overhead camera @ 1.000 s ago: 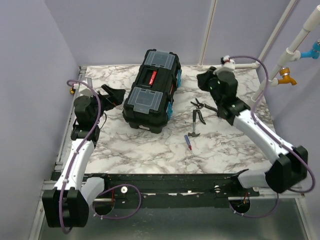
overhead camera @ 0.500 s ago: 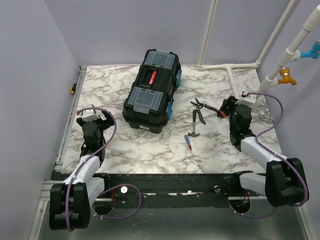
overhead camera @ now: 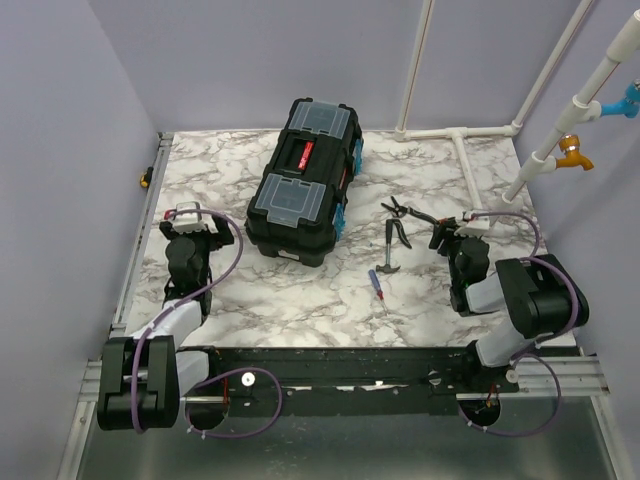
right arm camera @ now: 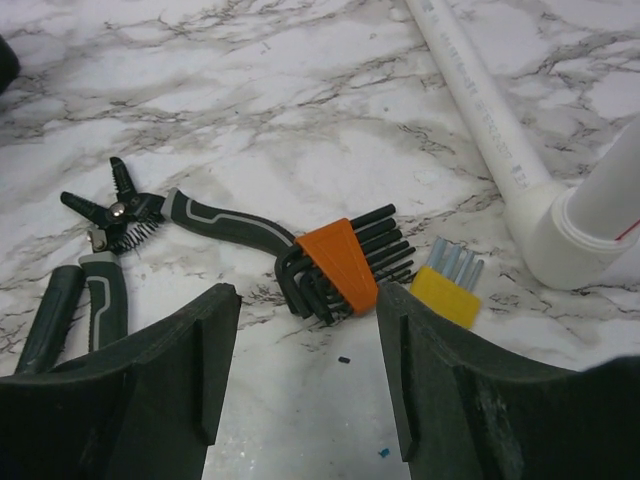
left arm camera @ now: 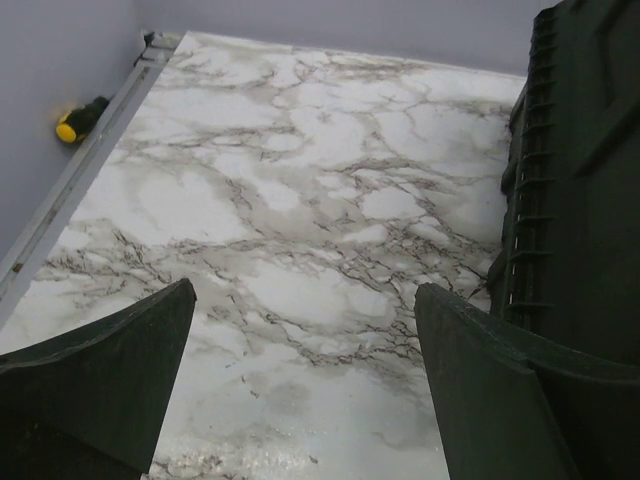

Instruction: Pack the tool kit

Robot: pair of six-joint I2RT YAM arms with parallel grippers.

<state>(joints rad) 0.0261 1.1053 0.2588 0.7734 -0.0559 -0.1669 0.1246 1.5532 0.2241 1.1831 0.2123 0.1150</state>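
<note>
Right gripper (right arm camera: 305, 335): jaws apart, empty, low over the table (overhead camera: 300, 300), hex key set (right arm camera: 335, 265) in its orange holder just ahead of the tips at centre of the wrist view. Left gripper (left arm camera: 300, 305): wide open, empty, toolbox (overhead camera: 303, 180) wall at the right edge of its view. Toolbox sits upper middle of the top view, lid shut. Pliers (right arm camera: 150, 215), hammer (overhead camera: 389, 262) and screwdriver (overhead camera: 377, 285) lie loose right of centre. Early stage, likely lining up a pick. Next: reach forward onto the keys, and the lid needs opening. Box contents hidden, latch state unclear, small yellow item (right arm camera: 447, 290) beside the keys hard to identify.
</note>
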